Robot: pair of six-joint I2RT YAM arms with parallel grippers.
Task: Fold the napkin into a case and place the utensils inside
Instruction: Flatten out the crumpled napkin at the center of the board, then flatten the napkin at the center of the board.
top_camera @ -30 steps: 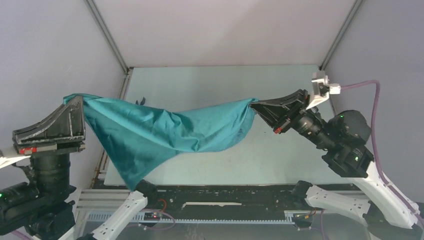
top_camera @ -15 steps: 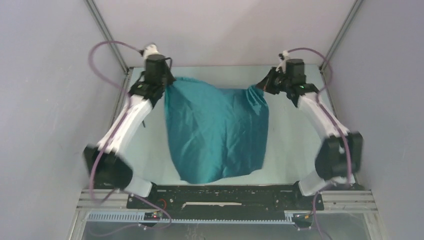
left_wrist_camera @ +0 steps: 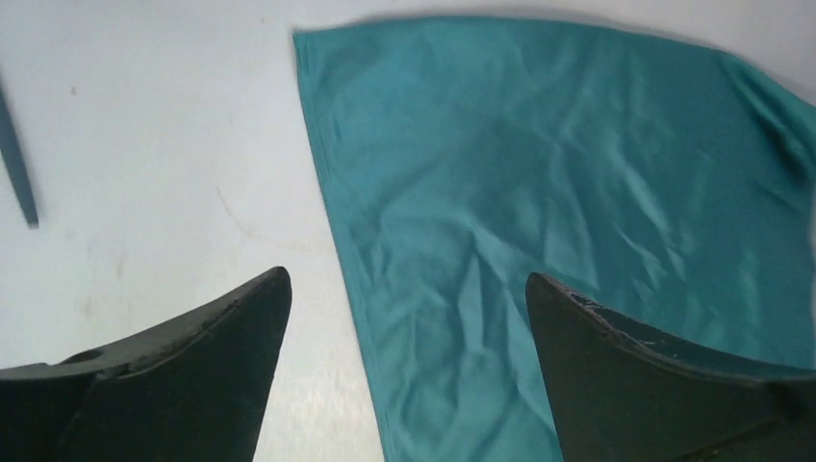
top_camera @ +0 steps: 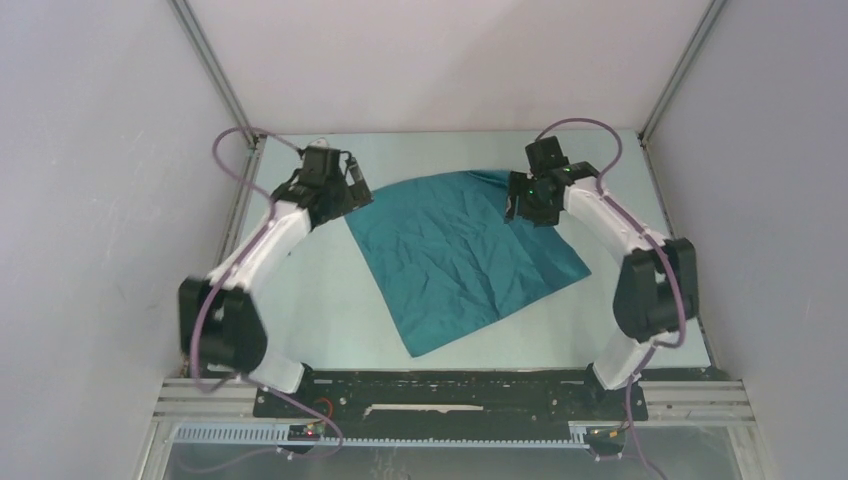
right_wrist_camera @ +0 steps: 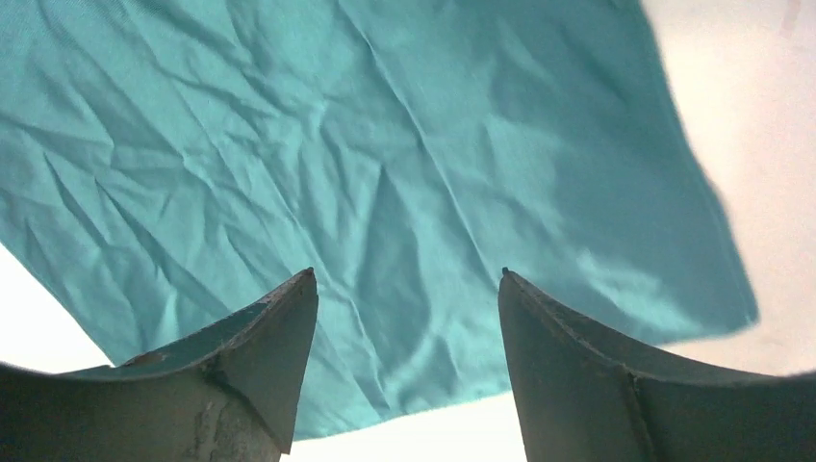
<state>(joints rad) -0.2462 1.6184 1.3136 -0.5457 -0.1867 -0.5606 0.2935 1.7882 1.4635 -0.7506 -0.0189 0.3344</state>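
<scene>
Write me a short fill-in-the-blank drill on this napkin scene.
1. The napkin lying on the table is coloured ____.
2. The left hand is ____, gripping nothing.
3. The right hand hangs above the ____.
Missing words: teal; open; napkin.

- We have let go of the napkin: a second ago it hung stretched between our arms, and now it lies spread and creased on the counter.
- Our left pincer and right pincer, earlier clamped on its corners, now gape over it.
</scene>
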